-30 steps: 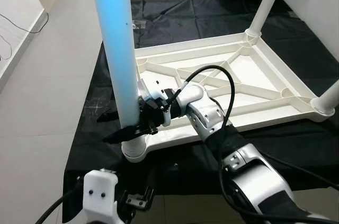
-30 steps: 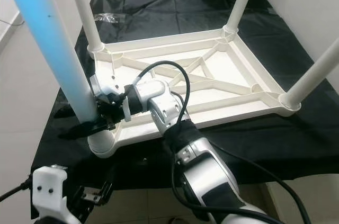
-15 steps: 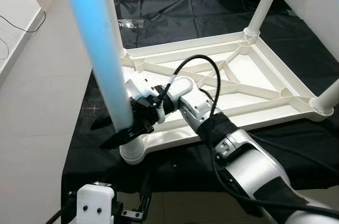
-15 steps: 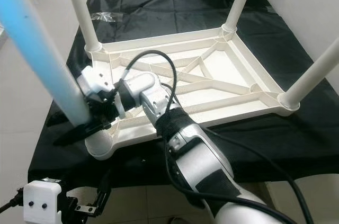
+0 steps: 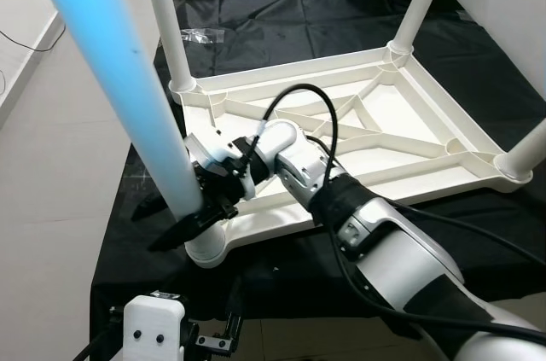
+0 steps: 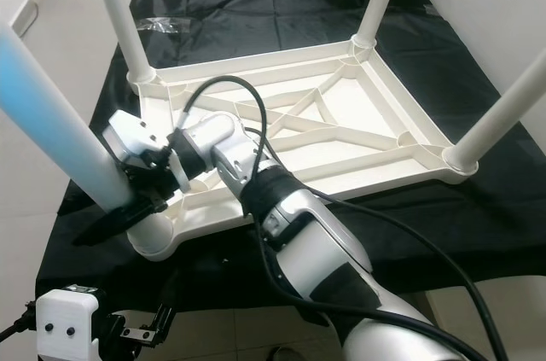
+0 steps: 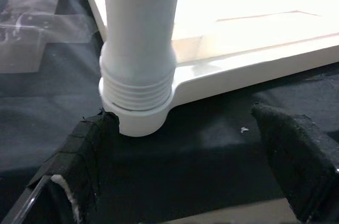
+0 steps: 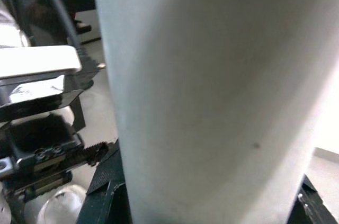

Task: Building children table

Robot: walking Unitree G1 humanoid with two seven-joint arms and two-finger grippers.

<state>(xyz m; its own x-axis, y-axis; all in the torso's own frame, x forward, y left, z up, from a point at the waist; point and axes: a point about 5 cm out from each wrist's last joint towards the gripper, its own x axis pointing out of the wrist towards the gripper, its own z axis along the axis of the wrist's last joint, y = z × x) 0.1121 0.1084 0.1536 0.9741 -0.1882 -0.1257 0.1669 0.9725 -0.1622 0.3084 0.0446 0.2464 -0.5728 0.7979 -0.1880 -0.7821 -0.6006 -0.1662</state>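
Leg (image 5: 128, 96) more tilted, right tool (image 5: 183, 220) clamped.

R arm reaches fwd and across to the robot's left, silver forearm bent at the elbow, black cable looping over the wrist. R gripper (image 5: 189, 212) has its two long black fingers either side of the leg (image 5: 128, 92), low down near the base, pads pressed against it, tips pointing down and left. In R wrist view the leg sits right between the fingers, v. close. L arm is low at the near edge, white wrist block up; L gripper (image 7: 193, 168) has fingers (image 7: 296, 166) spread wide apart, holding nothing.
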